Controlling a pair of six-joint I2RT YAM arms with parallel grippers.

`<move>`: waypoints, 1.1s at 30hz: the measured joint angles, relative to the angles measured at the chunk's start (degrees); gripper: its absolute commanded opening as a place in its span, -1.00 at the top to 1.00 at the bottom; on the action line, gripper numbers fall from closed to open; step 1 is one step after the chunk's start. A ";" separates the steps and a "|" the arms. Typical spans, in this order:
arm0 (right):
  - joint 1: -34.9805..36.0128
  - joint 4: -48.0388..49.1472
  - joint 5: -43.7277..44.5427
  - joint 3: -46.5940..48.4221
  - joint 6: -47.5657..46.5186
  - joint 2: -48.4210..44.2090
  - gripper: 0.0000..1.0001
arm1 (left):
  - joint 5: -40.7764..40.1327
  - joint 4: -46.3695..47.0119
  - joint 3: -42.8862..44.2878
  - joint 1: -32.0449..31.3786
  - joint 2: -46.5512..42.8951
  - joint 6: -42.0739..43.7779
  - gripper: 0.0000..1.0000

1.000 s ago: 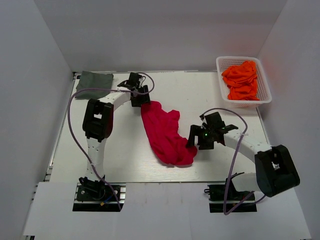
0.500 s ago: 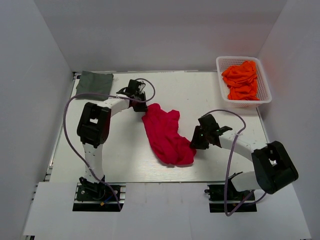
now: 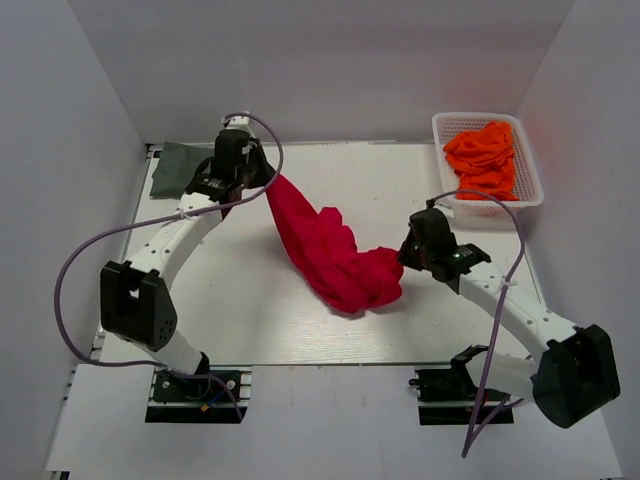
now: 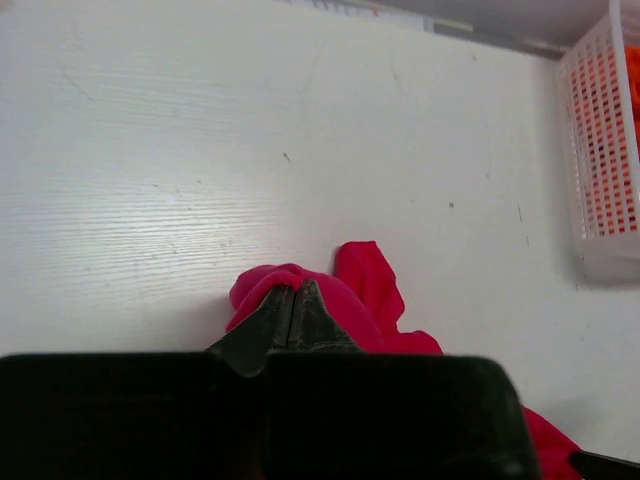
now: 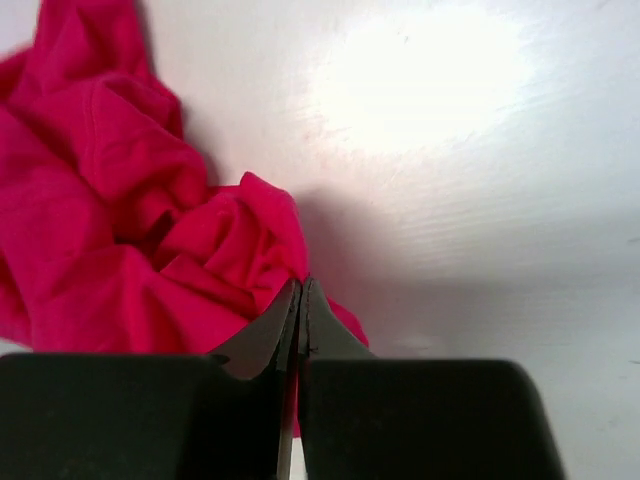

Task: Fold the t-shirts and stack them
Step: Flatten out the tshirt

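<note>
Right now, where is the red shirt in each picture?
Top external: red shirt in the middle, strung between left pincer and right pincer.
Left wrist: bottom middle, bunched at the pincer tips.
Right wrist: left half, pinched at the bottom centre.
Shared landmark: the white table under it; the basket shows only from above and at the left wrist view's right edge.

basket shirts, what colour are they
The shirts in the basket are bright orange, best seen in the top external view.
</note>
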 measured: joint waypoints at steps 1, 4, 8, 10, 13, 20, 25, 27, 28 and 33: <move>-0.02 -0.68 1.75 0.90 -0.35 -0.83 1.00 | -1.46 -0.46 0.04 0.00 -1.27 0.02 1.00; -0.07 -4.04 9.20 5.68 -0.70 -3.67 1.00 | -8.02 -2.78 0.66 -0.04 -4.66 0.07 1.00; -0.26 -7.56 20.39 14.99 -0.57 -6.10 1.00 | -18.62 -6.05 1.22 -0.04 -9.62 0.37 1.00; -0.55 -9.44 26.05 20.06 -0.68 -6.51 1.00 | -23.71 -7.69 1.99 -0.04 -12.22 0.74 1.00; -1.03 -10.75 32.24 25.49 -1.60 -6.84 1.00 | -30.99 -9.77 3.69 -0.02 -15.98 1.38 1.00; -1.42 -10.32 40.52 31.56 -8.44 -9.92 1.00 | -42.66 -13.33 5.79 0.39 -22.58 3.10 1.00; -1.40 -7.23 41.99 37.24 -16.11 -12.79 1.00 | -45.29 -16.11 9.53 0.35 -25.51 4.52 1.00; -1.40 -6.16 41.94 39.63 -18.47 -13.70 1.00 | -45.38 -16.76 11.10 0.35 -27.36 5.18 1.00; -1.40 -5.49 41.86 40.70 -19.54 -14.36 1.00 | -45.27 -17.09 11.74 0.35 -28.74 5.46 1.00; -1.36 -4.13 38.84 42.58 -22.34 -17.92 1.00 | -43.60 -18.51 14.12 0.02 -37.48 6.21 1.00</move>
